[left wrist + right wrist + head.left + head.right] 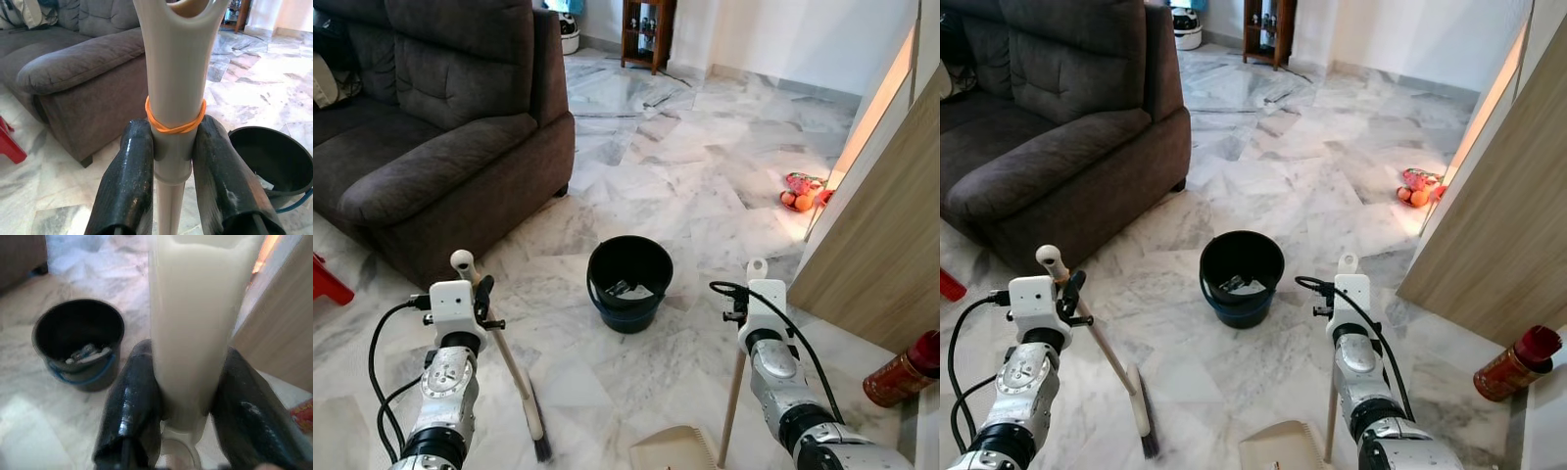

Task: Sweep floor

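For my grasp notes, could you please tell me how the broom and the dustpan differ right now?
The broom leans, its handle slanting down to dark bristles on the floor; the dustpan handle stands nearly upright. The broom is gripped by the left end effector, the dustpan by the right end effector. Both have pale handles clamped near the top.

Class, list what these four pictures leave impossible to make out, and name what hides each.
- Dustpan: cut off by the left eye view's bottom edge.
- Scraps in the bucket: too small to identify.
- Shelf contents: too distant.
- Red item beside the sofa: cropped at the frame's edge.
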Controlling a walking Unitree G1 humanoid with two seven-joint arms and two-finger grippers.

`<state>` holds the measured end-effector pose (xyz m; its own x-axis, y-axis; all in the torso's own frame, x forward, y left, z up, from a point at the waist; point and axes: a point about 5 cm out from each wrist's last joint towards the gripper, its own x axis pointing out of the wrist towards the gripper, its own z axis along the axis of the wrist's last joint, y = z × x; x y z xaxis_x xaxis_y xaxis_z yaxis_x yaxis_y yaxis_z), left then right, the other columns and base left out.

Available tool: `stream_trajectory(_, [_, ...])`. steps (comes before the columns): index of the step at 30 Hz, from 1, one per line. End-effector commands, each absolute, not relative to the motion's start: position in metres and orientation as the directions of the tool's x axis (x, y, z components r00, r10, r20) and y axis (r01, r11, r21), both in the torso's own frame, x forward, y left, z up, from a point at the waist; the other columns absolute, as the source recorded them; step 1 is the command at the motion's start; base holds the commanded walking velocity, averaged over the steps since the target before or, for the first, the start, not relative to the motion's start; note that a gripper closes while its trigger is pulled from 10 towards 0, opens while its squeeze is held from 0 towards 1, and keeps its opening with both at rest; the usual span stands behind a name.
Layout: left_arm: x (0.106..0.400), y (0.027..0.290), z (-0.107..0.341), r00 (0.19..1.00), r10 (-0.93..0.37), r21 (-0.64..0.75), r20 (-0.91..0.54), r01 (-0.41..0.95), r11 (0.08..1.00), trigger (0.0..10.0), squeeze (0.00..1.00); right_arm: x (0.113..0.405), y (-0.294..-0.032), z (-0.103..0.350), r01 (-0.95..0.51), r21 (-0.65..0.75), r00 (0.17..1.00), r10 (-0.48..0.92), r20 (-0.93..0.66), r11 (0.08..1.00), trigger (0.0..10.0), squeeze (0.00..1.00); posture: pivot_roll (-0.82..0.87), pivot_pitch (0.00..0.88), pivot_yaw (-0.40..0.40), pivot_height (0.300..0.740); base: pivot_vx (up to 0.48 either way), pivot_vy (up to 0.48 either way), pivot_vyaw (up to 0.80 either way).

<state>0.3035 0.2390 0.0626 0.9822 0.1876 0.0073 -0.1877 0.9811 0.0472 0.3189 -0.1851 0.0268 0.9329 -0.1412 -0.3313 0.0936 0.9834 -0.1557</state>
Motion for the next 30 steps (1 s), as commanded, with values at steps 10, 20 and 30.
stream_trajectory(10, [0.307, 0.240, 0.068, 0.983, 0.180, 0.037, 0.028, -0.180, 0.983, 10.0, 0.00, 0.310, -0.189, 0.011, -0.049, -0.317, 0.876, -0.112, -0.470, 0.947, 10.0, 0.00, 0.15, 0.000, -0.031, 0.740, 0.000, 0.000, 0.00])
stream_trajectory(20, [0.308, 0.237, 0.065, 0.988, 0.154, 0.030, 0.010, -0.154, 0.988, 10.0, 0.00, 0.304, -0.185, 0.002, -0.250, -0.422, 0.812, -0.049, -0.582, 0.872, 10.0, 0.00, 0.15, 0.000, -0.029, 0.740, 0.000, 0.000, 0.00])
stream_trajectory(30, [0.308, 0.231, 0.062, 0.992, 0.123, 0.028, -0.008, -0.122, 0.992, 10.0, 0.00, 0.301, -0.184, -0.003, -0.333, -0.448, 0.762, -0.043, -0.646, 0.830, 10.0, 0.00, 0.16, 0.000, -0.032, 0.740, 0.000, 0.000, 0.00])
